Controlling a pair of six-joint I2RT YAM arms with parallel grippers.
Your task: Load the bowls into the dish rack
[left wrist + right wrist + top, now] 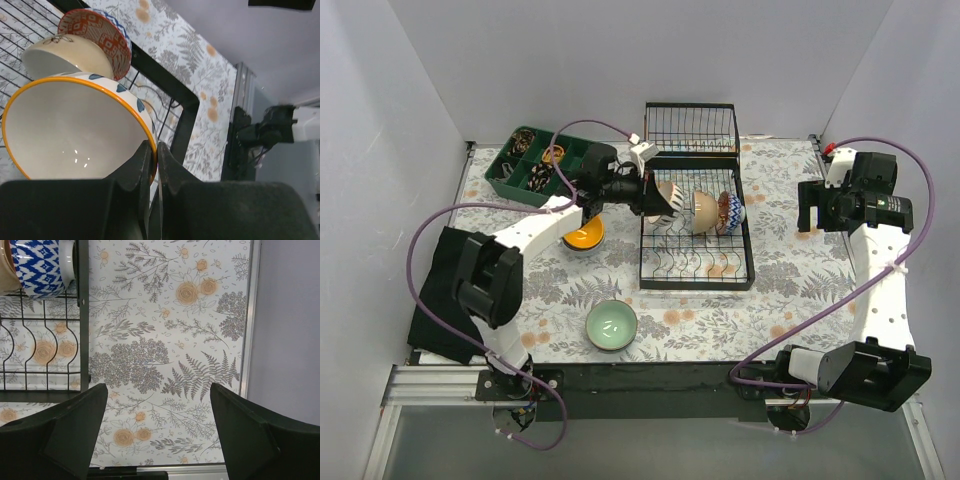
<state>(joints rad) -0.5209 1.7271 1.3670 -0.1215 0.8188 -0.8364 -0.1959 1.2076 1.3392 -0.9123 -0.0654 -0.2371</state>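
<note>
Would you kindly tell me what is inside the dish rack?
Three bowls on edge: a beige bowl, a red-patterned bowl, and an orange-rimmed bowl that the left gripper pinches by its rim. Whether that one rests on the dish rack is hidden.

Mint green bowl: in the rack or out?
Out. The mint green bowl sits upright on the table, apart from the dish rack.

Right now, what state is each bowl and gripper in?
Left gripper: shut on orange-rimmed bowl, over the dish rack.
Right gripper: open, empty.
Beige bowl: on edge in rack.
Red-patterned bowl: on edge in rack.
Orange-yellow bowl: upright on table.
Mint bowl: upright on table.
</note>
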